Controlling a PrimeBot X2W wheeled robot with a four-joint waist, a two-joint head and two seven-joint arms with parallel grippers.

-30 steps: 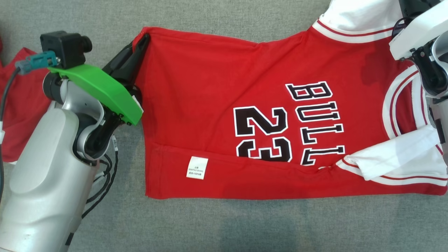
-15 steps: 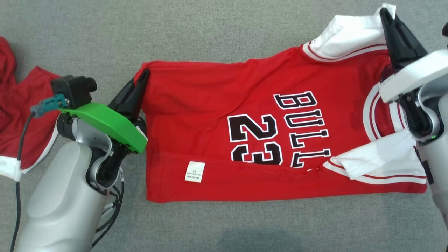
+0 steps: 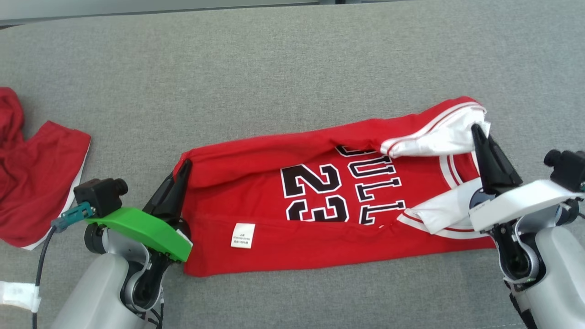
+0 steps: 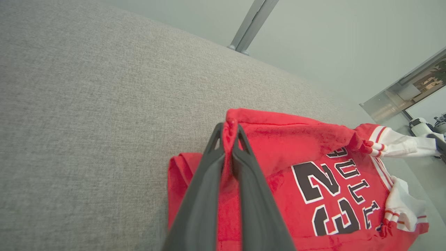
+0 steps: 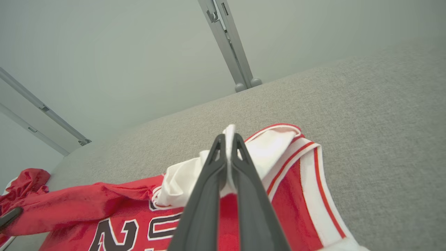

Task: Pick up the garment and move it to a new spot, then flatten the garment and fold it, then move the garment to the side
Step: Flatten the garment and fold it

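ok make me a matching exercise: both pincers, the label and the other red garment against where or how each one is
1 left pincer
2 right pincer
3 care label
4 second red garment

a shut on white sleeve
b loose at far left
c shut on jersey hem corner
d white, on folded near strip

Pairs: 1-c, 2-a, 3-d, 4-b
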